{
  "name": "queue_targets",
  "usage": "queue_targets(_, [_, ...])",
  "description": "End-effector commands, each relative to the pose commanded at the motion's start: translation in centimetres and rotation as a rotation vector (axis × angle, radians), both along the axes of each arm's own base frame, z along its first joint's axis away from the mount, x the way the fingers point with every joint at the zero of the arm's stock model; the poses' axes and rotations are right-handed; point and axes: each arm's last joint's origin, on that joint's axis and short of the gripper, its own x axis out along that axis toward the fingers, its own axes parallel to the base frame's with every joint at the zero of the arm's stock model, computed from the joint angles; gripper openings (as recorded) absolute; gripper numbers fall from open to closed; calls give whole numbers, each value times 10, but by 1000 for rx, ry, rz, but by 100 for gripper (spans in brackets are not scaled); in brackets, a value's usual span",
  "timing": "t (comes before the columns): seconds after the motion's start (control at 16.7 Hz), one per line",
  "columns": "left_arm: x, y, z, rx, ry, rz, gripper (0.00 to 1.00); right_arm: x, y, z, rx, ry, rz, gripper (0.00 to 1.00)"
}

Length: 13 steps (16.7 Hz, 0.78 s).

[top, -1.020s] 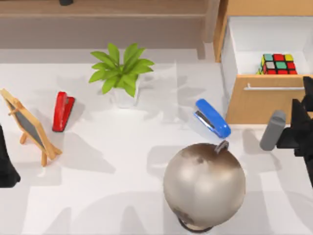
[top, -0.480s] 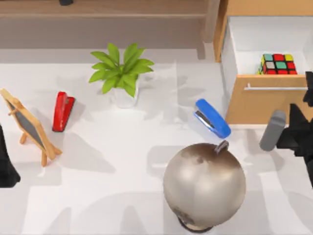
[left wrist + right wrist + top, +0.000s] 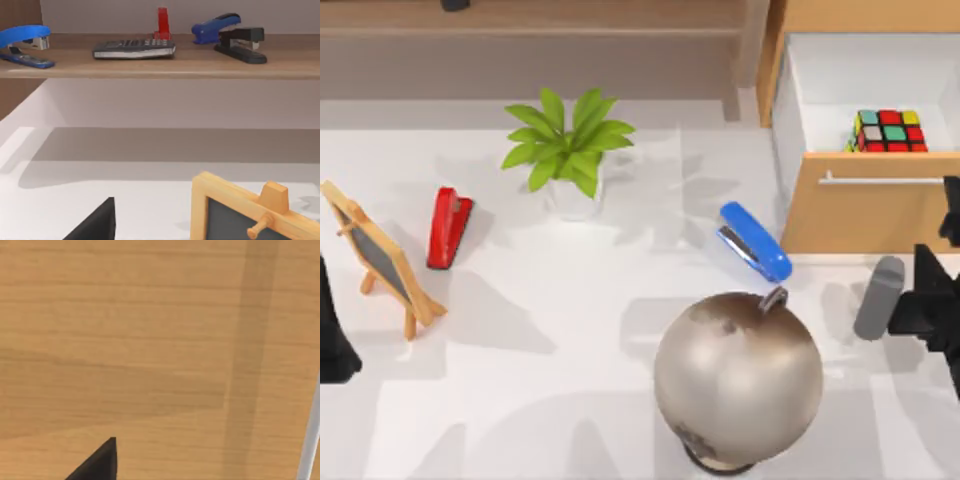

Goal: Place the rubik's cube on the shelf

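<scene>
The rubik's cube [image 3: 888, 131] sits inside the open white drawer [image 3: 800, 90] of the wooden cabinet at the back right. The shelf [image 3: 530, 20] runs along the back of the table; in the left wrist view the shelf [image 3: 160, 65] carries staplers and a calculator. My right gripper [image 3: 948, 215] hangs at the right edge, just in front of the drawer front [image 3: 150, 340] and facing it, nothing seen in it. My left gripper [image 3: 332, 340] rests parked at the far left edge.
A globe [image 3: 738, 380] stands at the front centre, a blue stapler [image 3: 755, 242] behind it. A potted plant [image 3: 570, 150], a red stapler [image 3: 448, 227] and a small easel chalkboard [image 3: 380, 258] occupy the left half. The grey cylinder [image 3: 878, 298] is part of my right arm.
My right gripper has drawn back from the drawer front toward the table's front edge, the grey cylinder shifting with it. The cube and the left arm have not moved.
</scene>
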Motion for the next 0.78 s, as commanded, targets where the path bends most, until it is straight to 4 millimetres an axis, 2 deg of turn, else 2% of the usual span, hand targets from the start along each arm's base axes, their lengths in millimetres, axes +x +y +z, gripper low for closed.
queue_targets(0.06, [0, 0, 0, 0, 0, 0, 100, 0, 0, 0, 0, 0, 0, 100])
queue_targets(0.12, [0, 0, 0, 0, 0, 0, 100, 0, -1, -11, -21, 56, -2, 100])
queue_targets(0.24, [0, 0, 0, 0, 0, 0, 100, 0, 2, -10, -11, 54, 13, 100])
queue_targets(0.36, [0, 0, 0, 0, 0, 0, 100, 5, 15, -5, 41, 43, 79, 100])
queue_targets(0.6, [0, 0, 0, 0, 0, 0, 100, 31, 67, 21, 268, 31, 251, 100])
queue_targets(0.78, [0, 0, 0, 0, 0, 0, 100, 63, 116, 59, 499, 66, 338, 100])
